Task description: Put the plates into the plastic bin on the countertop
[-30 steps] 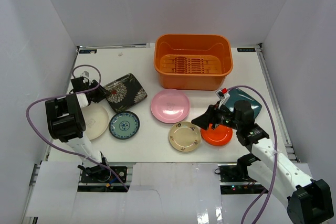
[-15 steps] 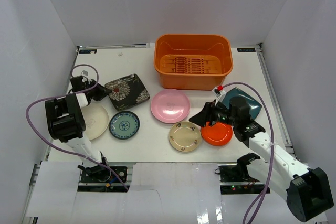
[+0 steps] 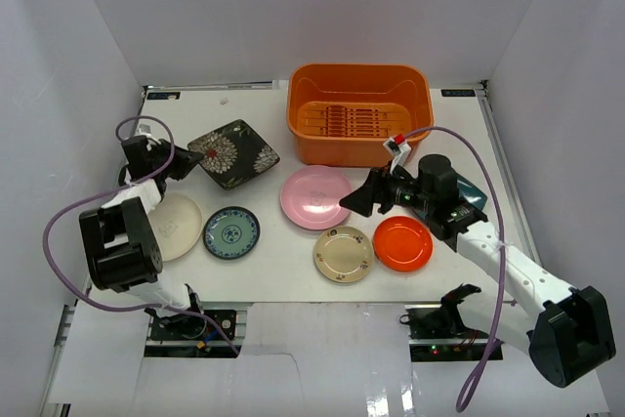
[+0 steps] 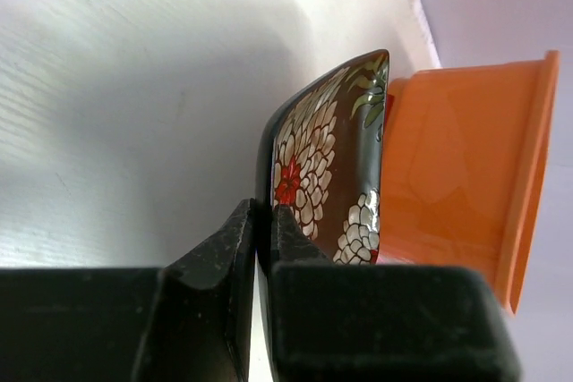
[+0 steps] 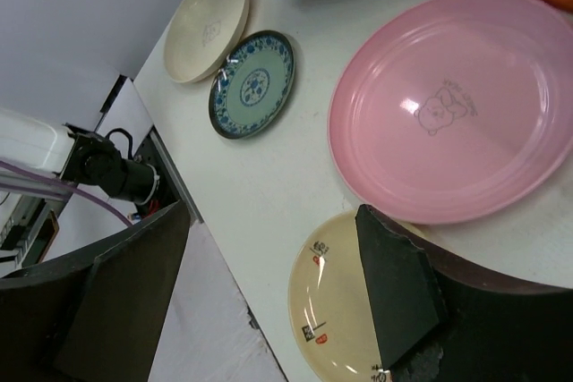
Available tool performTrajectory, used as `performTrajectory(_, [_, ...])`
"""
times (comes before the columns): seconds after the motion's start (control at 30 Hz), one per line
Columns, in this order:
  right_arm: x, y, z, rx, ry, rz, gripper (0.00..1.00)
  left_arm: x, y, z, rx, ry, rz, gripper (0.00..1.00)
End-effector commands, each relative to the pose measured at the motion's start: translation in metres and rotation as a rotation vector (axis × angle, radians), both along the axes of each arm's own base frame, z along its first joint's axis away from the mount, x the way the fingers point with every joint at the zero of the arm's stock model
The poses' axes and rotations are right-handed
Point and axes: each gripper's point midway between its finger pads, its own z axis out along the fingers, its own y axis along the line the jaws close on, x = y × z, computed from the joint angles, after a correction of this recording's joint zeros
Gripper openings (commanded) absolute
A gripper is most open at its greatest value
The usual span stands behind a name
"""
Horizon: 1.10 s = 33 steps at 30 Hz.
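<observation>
Black-floral plate (image 3: 232, 152) risen in left claw (image 4: 264, 216); teal plate (image 3: 476, 198) mostly hidden.

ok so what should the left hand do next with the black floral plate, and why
Probably swing the black floral plate to the right and over the rim of the orange bin. The left hand is shut on the plate's edge and holds it tilted, and the bin beside it has no plates in it yet.

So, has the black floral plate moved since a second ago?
Yes. The black floral plate, in the left pincer, moved away from the blue-patterned plate, upward.
</observation>
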Motion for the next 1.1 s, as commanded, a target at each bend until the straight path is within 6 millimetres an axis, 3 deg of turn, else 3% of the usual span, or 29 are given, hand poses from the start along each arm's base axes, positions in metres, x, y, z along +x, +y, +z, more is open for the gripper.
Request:
performTrajectory(0.0, [0.015, 0.010, 0.032, 0.014, -0.090, 0.015, 0.82, -0.002, -0.010, 0.074, -0.033, -0.198, -0.020, 0.00])
performTrajectory(0.1, [0.025, 0.018, 0.041, 0.012, -0.098, 0.021, 0.85, -0.006, -0.006, 0.089, 0.002, -0.224, 0.010, 0.00])
performTrajectory(0.2, [0.038, 0.027, 0.058, 0.023, -0.115, 0.020, 0.88, -0.010, -0.003, 0.119, 0.037, -0.294, 0.032, 0.00])
performTrajectory(0.33, [0.055, 0.041, 0.079, 0.039, -0.147, 0.023, 0.90, -0.011, 0.002, 0.179, 0.076, -0.445, 0.069, 0.00])
performTrajectory(0.37, [0.059, 0.043, 0.082, 0.038, -0.150, 0.021, 0.91, -0.012, 0.003, 0.205, 0.099, -0.504, 0.075, 0.00])
performTrajectory(0.47, [0.079, 0.051, 0.089, 0.008, -0.169, 0.013, 0.93, -0.009, 0.001, 0.241, 0.131, -0.557, 0.043, 0.00])
performTrajectory(0.53, [0.088, 0.054, 0.107, 0.011, -0.202, 0.005, 0.95, -0.012, -0.008, 0.249, 0.120, -0.572, -0.009, 0.00])
performTrajectory(0.6, [0.100, 0.059, 0.107, -0.014, -0.216, 0.006, 0.98, -0.017, -0.022, 0.258, 0.086, -0.585, -0.066, 0.00])
performTrajectory(0.63, [0.106, 0.061, 0.123, -0.007, -0.253, 0.007, 0.99, -0.022, -0.038, 0.259, 0.059, -0.588, -0.124, 0.00])
performTrajectory(0.73, [0.123, 0.067, 0.131, -0.054, -0.278, 0.009, 0.94, -0.031, -0.063, 0.266, 0.035, -0.598, -0.194, 0.00])
performTrajectory(0.77, [0.131, 0.070, 0.126, -0.069, -0.271, 0.002, 0.93, -0.037, -0.082, 0.268, 0.018, -0.602, -0.252, 0.00])
performTrajectory(0.83, [0.141, 0.072, 0.137, -0.073, -0.297, -0.016, 0.93, -0.043, -0.103, 0.265, -0.009, -0.588, -0.318, 0.00])
performTrajectory(0.93, [0.159, 0.073, 0.124, -0.119, -0.290, -0.048, 0.92, -0.055, -0.128, 0.264, -0.042, -0.582, -0.398, 0.00])
performTrajectory(1.07, [0.173, 0.064, 0.104, -0.196, -0.292, -0.110, 0.94, -0.066, -0.144, 0.266, -0.070, -0.584, -0.454, 0.00])
